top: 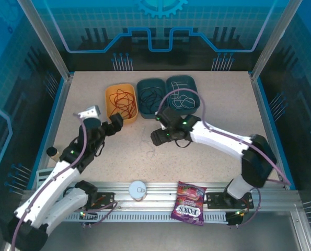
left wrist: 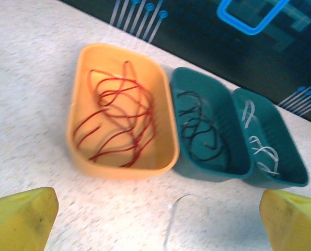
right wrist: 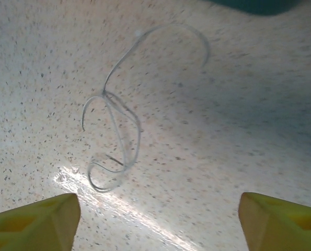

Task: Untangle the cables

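Note:
Red cables (left wrist: 118, 117) lie curled in an orange tray (left wrist: 74, 141). Black cables (left wrist: 202, 133) sit in the teal tray (left wrist: 207, 170) beside it, and white cables (left wrist: 260, 149) in a second teal tray (left wrist: 288, 175). One loose white cable (right wrist: 116, 136) loops on the tabletop, also seen as the white cable (top: 147, 148) between the arms. My left gripper (left wrist: 160, 222) is open, hovering near the orange tray's (top: 121, 102) front with nothing between its fingers. My right gripper (right wrist: 155, 222) is open just above the table, the loose cable lying ahead and to the left of its fingers (right wrist: 35, 222).
A candy bag (top: 189, 203) and a round white disc (top: 138, 189) rest on the front rail. A small black object (top: 52, 151) sits by the left wall. Blue walls border the table.

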Available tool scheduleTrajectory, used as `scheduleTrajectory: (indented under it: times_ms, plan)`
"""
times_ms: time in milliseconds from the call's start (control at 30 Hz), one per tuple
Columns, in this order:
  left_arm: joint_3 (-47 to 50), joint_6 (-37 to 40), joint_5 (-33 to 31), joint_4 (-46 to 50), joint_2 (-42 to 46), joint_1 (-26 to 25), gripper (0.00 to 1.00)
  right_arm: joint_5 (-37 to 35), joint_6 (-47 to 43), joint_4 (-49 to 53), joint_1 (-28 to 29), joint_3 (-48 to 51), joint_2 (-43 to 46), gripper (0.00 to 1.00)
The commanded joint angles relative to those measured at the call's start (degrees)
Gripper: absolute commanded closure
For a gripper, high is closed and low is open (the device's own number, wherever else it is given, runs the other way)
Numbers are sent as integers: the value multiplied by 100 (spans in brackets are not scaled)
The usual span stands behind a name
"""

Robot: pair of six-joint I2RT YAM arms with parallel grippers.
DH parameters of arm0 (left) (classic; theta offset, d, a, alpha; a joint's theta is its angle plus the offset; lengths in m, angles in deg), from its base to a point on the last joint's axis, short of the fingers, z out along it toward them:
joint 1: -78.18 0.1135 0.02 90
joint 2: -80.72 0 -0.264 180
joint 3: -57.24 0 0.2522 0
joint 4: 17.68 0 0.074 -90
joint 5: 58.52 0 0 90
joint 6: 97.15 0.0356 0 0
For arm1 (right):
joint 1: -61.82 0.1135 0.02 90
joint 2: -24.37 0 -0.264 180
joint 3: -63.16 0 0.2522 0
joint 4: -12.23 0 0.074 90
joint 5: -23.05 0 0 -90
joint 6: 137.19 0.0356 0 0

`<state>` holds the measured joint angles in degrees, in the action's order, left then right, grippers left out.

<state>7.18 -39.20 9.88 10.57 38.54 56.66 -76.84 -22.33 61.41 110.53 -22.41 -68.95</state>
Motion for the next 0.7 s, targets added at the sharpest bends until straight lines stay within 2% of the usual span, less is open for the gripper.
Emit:
scheduleTrajectory:
  times_ms: [0,133,267,367,667]
  plan:
    - [466,-411,-722,695,729,54,1,82,-147,368,281,-605,-680,27]
    - [850,-609,-1003,804,1549,59,1,-180,-345,815,476,-1378,-1553,39]
    - [1025,-618,-1150,653,1963,69,1,-301,-477,1045,534,-1886,-2141,52]
    - [1040,-611,-1228,618,1972,76,1,-349,-498,1121,540,-2073,-2384,59]
    - [1123,-627,-1210,449,1661,79,1,-319,-570,1194,567,-2332,-2847,68]
